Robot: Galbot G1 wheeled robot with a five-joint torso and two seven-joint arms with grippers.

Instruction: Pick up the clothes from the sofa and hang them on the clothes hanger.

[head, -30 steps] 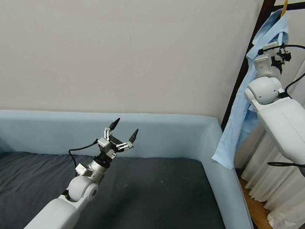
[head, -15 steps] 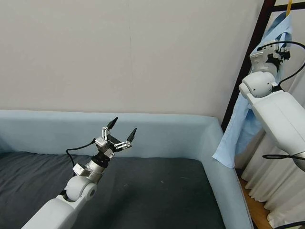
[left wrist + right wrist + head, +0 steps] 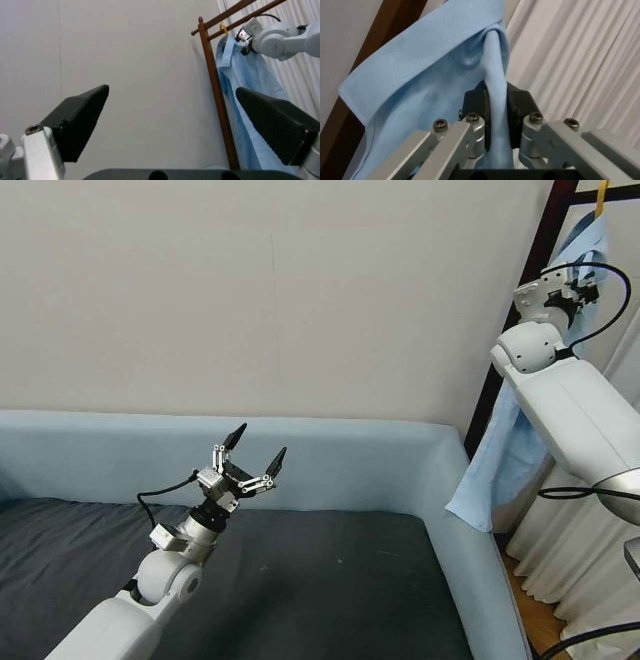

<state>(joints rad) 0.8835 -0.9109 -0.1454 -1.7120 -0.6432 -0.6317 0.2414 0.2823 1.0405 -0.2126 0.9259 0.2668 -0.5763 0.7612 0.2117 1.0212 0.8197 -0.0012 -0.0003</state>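
Note:
A light blue shirt (image 3: pixel 498 462) hangs from a yellow hanger hook (image 3: pixel 601 194) on the dark wooden rack (image 3: pixel 522 305) at the right. My right arm is raised to the shirt's collar, with the right gripper (image 3: pixel 582 277) up against the cloth. In the right wrist view the right gripper (image 3: pixel 496 108) is shut on a fold of the shirt (image 3: pixel 435 67) just below the collar. My left gripper (image 3: pixel 262 441) hovers open over the sofa seat, holding nothing. The left wrist view shows the left gripper (image 3: pixel 175 123) with the shirt (image 3: pixel 250 82) and rack (image 3: pixel 215 93) beyond it.
The pale blue sofa (image 3: pixel 330 460) has a dark grey seat (image 3: pixel 330 580) and a side arm (image 3: pixel 455 540) close to the rack. White curtains (image 3: pixel 570 560) hang behind the shirt. A plain wall (image 3: pixel 270 300) rises behind the sofa.
My right arm has shifted slightly left along the hanging shirt, toward the collar. The left gripper has barely moved and stays open.

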